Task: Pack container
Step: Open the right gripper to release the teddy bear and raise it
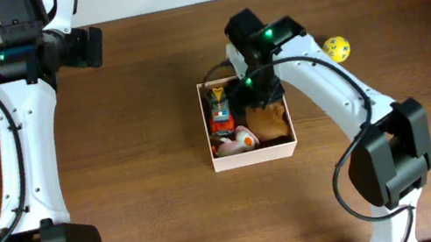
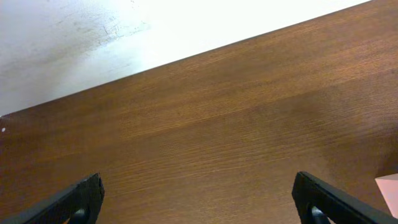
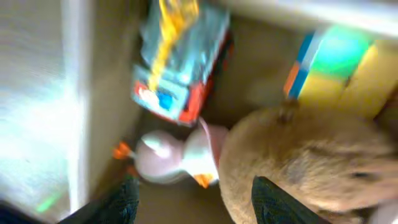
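The container (image 1: 254, 155) is a square white-walled box with a tan inside, at the table's middle. It holds an orange and blue toy truck (image 1: 219, 111), a white duck toy (image 1: 243, 139) and a tan plush toy (image 1: 267, 121). My right gripper (image 1: 252, 88) hangs over the box's far side. In the right wrist view its fingers (image 3: 194, 202) are open and empty, above the duck (image 3: 168, 155) and beside the plush (image 3: 298, 165), with the truck (image 3: 180, 59) further in. My left gripper (image 2: 198, 199) is open and empty over bare wood at the far left.
A yellow ball (image 1: 337, 48) with coloured spots lies on the table right of the box, near the far edge. A multicoloured block (image 3: 336, 68) sits in the box beyond the plush. A pale corner (image 2: 388, 186) shows at the left wrist view's right edge.
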Action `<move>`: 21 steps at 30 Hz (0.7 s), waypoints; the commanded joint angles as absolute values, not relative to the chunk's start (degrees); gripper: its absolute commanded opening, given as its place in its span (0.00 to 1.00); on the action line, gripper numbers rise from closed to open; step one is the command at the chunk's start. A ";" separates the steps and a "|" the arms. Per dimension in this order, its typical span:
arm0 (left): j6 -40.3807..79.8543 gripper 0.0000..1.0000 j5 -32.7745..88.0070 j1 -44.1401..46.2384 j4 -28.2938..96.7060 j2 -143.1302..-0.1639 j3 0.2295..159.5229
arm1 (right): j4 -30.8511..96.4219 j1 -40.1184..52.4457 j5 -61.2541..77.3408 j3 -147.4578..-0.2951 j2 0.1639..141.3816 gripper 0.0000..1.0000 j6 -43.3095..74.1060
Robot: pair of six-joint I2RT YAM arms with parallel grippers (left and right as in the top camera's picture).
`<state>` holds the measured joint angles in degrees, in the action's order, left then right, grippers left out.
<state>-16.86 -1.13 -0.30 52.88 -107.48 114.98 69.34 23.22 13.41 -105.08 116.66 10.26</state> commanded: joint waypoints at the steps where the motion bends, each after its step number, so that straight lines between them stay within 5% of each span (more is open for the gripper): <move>1: -16.27 0.99 -1.30 -0.16 52.75 -107.13 115.92 | 68.58 22.44 11.07 -109.75 115.33 0.63 9.87; 21: -16.27 0.99 -1.32 -0.16 52.75 -107.13 115.92 | 63.44 22.04 3.79 -108.22 119.26 0.63 6.39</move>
